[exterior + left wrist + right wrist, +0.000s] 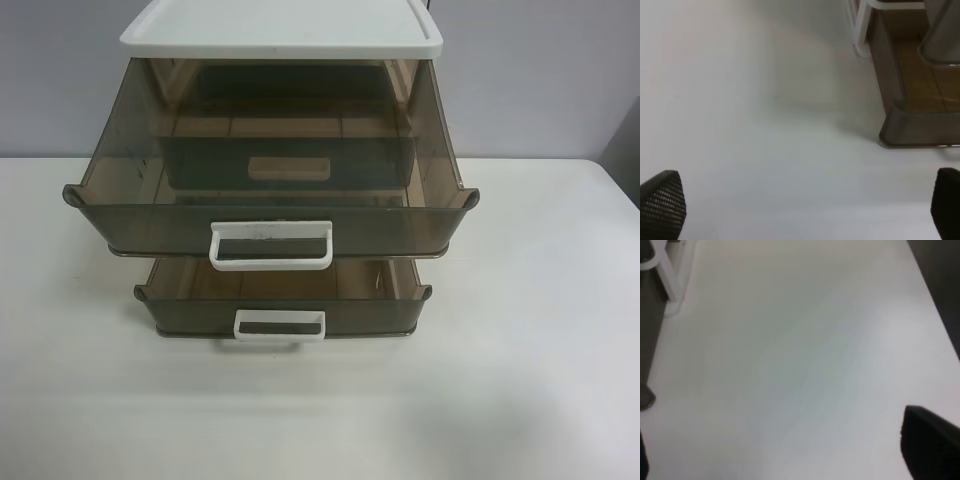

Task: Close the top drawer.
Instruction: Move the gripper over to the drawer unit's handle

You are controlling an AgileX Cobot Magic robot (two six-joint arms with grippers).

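Observation:
The top drawer (150,215) is smoky translucent plastic and stands pulled far out of the cabinet, its wide white loop handle (270,246) facing the camera. It looks empty inside. No arm or gripper shows in the exterior high view. In the left wrist view my left gripper (805,210) is open over bare table, fingertips (662,202) wide apart, with a smoky drawer corner (910,125) ahead to one side. In the right wrist view my right gripper (790,455) is open over bare table, one fingertip (930,445) plainly in view.
A shallower smoky drawer (190,312) with a narrower white handle (280,327) is also pulled out below the top one. The cabinet has a white lid (280,30) and stands on a white table (540,330). A white cabinet frame post (665,270) shows in the right wrist view.

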